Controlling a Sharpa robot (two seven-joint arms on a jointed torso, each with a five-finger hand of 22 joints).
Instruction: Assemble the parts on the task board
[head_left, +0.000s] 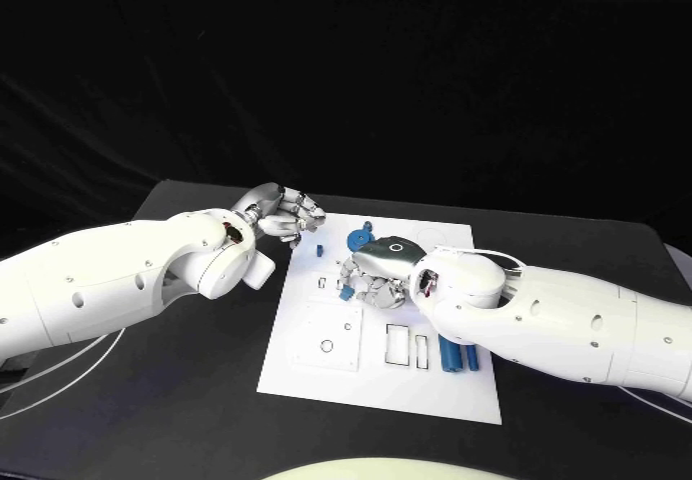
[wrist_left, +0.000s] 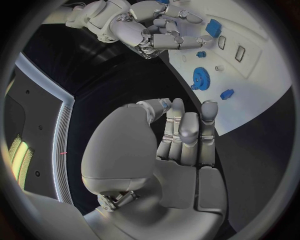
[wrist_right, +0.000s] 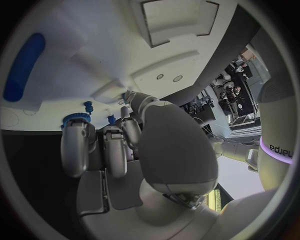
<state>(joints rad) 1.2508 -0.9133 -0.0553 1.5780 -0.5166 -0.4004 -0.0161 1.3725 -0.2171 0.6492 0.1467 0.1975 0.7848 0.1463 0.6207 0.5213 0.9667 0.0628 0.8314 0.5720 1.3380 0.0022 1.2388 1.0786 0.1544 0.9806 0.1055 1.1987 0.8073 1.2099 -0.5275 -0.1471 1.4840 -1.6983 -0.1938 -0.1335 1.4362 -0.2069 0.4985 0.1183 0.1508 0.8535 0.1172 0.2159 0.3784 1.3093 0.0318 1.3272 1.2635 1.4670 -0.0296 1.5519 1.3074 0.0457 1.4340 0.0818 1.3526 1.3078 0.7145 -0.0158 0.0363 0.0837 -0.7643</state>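
The white task board (head_left: 378, 385) lies in the middle of the table. A blue gear (head_left: 359, 238) sits near its far edge, with a small blue piece (head_left: 316, 247) to its left. My left hand (head_left: 283, 212) hovers at the board's far left corner with its fingers (wrist_left: 187, 131) curled in on nothing. My right hand (head_left: 378, 268) hangs over the board's middle, just in front of the gear, fingers (wrist_right: 115, 150) curled and nothing seen in them. A blue peg (head_left: 346, 293) stands beside it. In the left wrist view the gear (wrist_left: 200, 78) lies between the two hands.
Two blue cylinders (head_left: 459, 355) lie at the board's right side, close to my right forearm (head_left: 577, 320). Rectangular cut-outs (head_left: 398, 343) sit in the board's near half. My left forearm (head_left: 116, 280) covers the table left of the board.
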